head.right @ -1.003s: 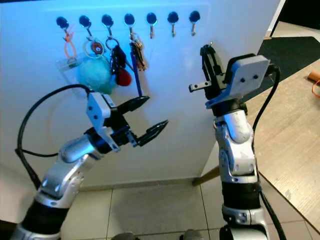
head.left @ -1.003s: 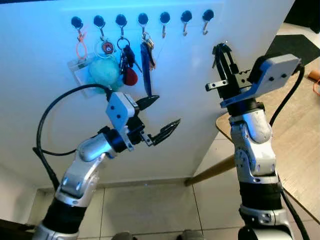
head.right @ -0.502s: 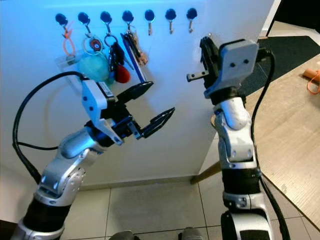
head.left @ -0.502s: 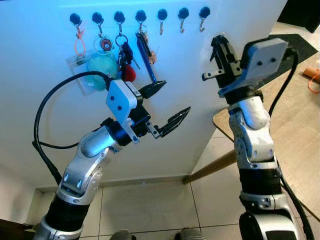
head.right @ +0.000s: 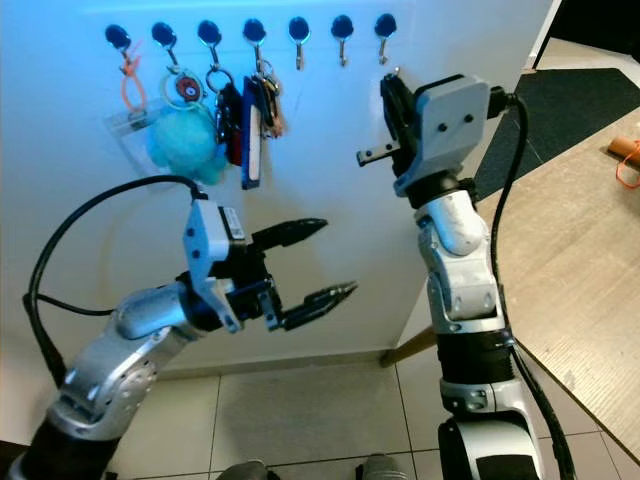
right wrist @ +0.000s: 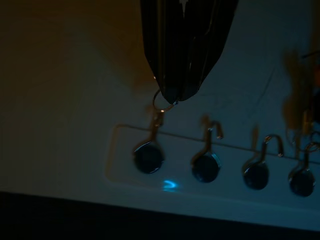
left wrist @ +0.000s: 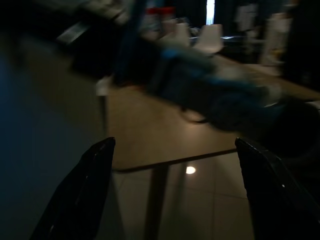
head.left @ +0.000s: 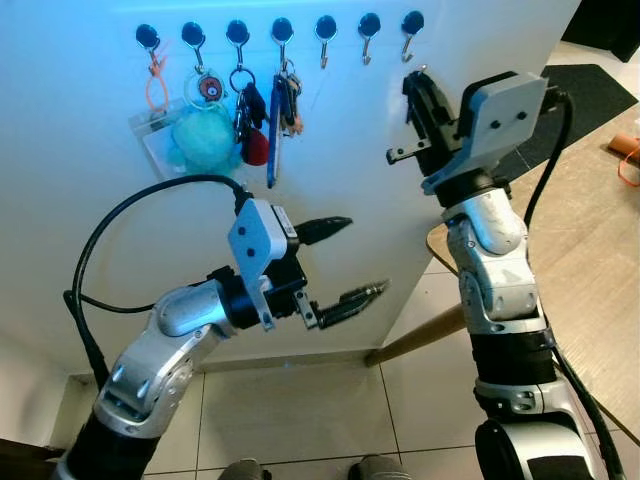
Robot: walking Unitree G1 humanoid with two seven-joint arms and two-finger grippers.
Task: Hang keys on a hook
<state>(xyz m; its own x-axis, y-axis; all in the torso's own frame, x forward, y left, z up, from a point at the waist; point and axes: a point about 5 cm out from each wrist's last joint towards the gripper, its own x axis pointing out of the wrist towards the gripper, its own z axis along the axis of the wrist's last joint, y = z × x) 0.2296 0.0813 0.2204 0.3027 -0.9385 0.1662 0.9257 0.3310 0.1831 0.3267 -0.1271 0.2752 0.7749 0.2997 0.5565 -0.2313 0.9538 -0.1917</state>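
Seven black magnet hooks run along the top of a white wall panel (head.left: pixel 420 230). The four on the left carry an orange lanyard with a badge (head.left: pixel 157 120), a teal fluffy keychain (head.left: pixel 205 140), keys with a red tag (head.left: pixel 252 125) and keys on a blue strap (head.left: pixel 278 130). The three on the right hang bare. My right gripper (head.left: pixel 410 80) is raised just below the end hook (head.left: pixel 412 24), shut on a small key ring (right wrist: pixel 162 102) that sits at this hook's tip (right wrist: pixel 156 122). My left gripper (head.left: pixel 366 254) is open and holds nothing, lower down in front of the wall.
A wooden table (head.left: pixel 600 260) stands to the right, its corner close behind my right arm. A dark mat (head.left: pixel 590 90) and an orange object (head.left: pixel 628 160) lie farther right. Tiled floor (head.left: pixel 300 420) runs below the wall.
My left gripper has moved away from the blue-strap keys, which now hang straight. My right gripper has moved a little left and nearer the end hook.
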